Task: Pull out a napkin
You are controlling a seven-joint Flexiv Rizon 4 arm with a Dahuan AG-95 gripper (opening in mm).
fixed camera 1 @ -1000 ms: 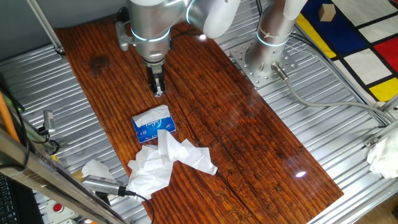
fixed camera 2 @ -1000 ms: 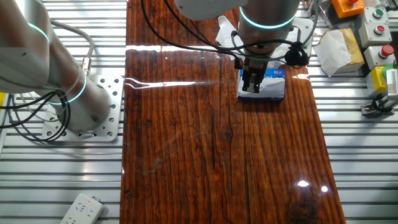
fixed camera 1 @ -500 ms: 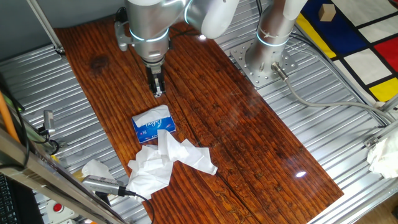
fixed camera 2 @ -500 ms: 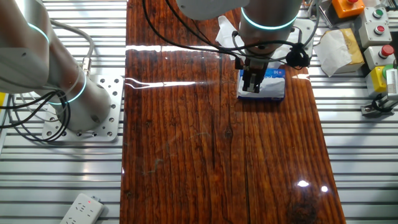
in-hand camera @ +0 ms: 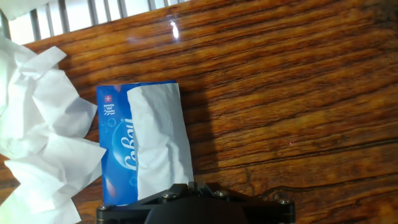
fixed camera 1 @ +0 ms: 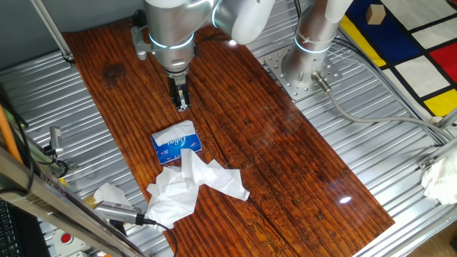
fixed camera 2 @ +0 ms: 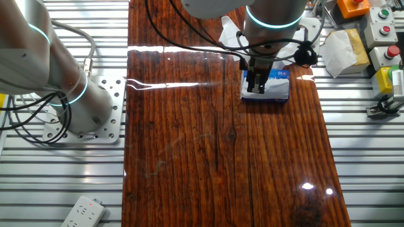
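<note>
The blue pack (fixed camera 1: 176,144) with white lettering lies on the wooden table. The napkin (in-hand camera: 158,140), a thin white sheet, lies along the pack's top, sticking out of it; it also shows in the other fixed view (fixed camera 2: 273,96). My gripper (fixed camera 1: 182,106) hangs above the table just beyond the pack, fingers pressed together with nothing between them. In the other fixed view my gripper (fixed camera 2: 255,89) overlaps the pack (fixed camera 2: 278,77). In the hand view my gripper (in-hand camera: 196,185) sits at the bottom edge, beside the napkin's near corner.
A large crumpled mass of white tissue sheets (fixed camera 1: 193,182) lies beside the pack toward the table's front edge, also in the hand view (in-hand camera: 37,130). The arm's base plate (fixed camera 1: 296,71) stands at the right. Button boxes (fixed camera 2: 379,31) sit past the table's end.
My gripper has not moved. The pack, napkin and tissue heap have not moved.
</note>
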